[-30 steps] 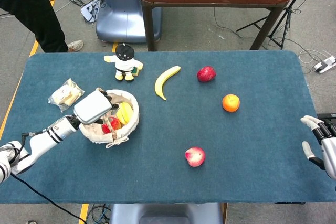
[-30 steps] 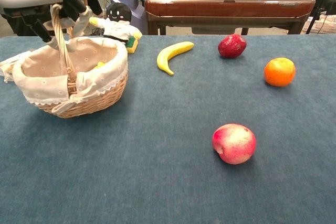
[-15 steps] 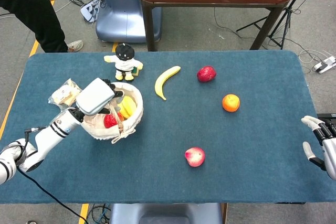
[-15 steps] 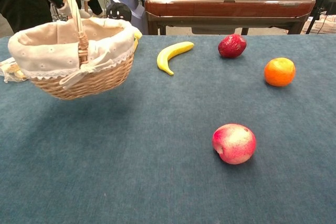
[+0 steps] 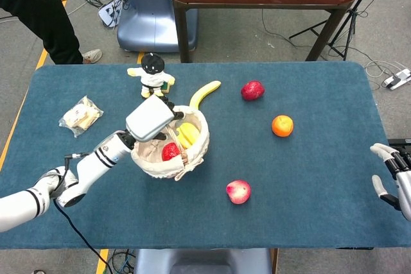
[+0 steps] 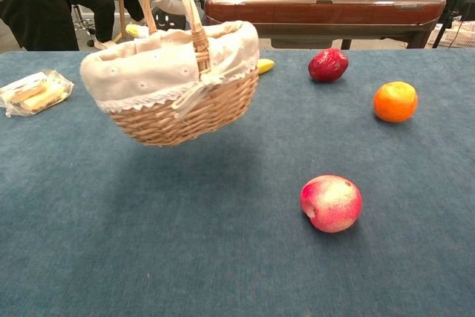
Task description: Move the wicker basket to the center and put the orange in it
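left hand (image 5: 151, 119) gripping basket (image 6: 178, 79) handle, lifted off surface; orange (image 5: 282, 125) off to its right, nearer right hand (image 5: 397, 179), which is open w/ nothing in it

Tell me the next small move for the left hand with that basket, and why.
Probably carry the wicker basket slightly further right, then lower it. The left hand holds it by the handle, clear of the table, left of centre; the orange waits untouched.
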